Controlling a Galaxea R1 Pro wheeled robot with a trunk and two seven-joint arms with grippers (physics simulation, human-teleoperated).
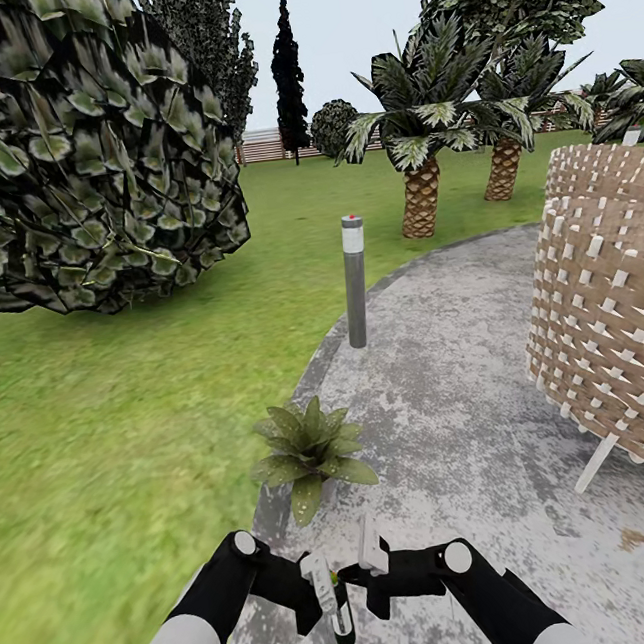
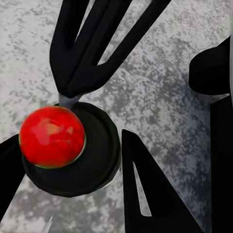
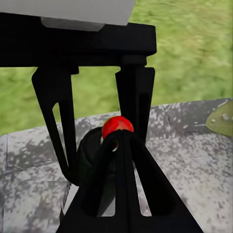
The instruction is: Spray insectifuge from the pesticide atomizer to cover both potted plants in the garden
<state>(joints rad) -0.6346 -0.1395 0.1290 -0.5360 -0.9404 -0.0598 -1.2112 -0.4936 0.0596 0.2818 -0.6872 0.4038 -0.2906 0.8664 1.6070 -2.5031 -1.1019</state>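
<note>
My left gripper (image 1: 332, 603) is shut on the pesticide atomizer (image 1: 344, 630), a dark bottle held low over the paved patio. In the left wrist view the atomizer (image 2: 94, 162) is seen from above as a dark round body with a red ball on top, between my left fingers (image 2: 145, 194). My right gripper (image 1: 349, 575) is shut, and its joined tips (image 2: 68, 94) touch the atomizer's top beside the red ball (image 3: 116, 125). One potted plant (image 1: 311, 452) stands at the patio's edge just ahead of both grippers. The other potted plant is out of view.
A grey post (image 1: 355, 280) with a red-dotted top stands beyond the plant at the paving's rim. A big woven wicker seat (image 1: 614, 316) fills the right. A large dark bush (image 1: 79, 150) overhangs the lawn (image 1: 95, 441) on the left. Palms (image 1: 421, 184) stand farther back.
</note>
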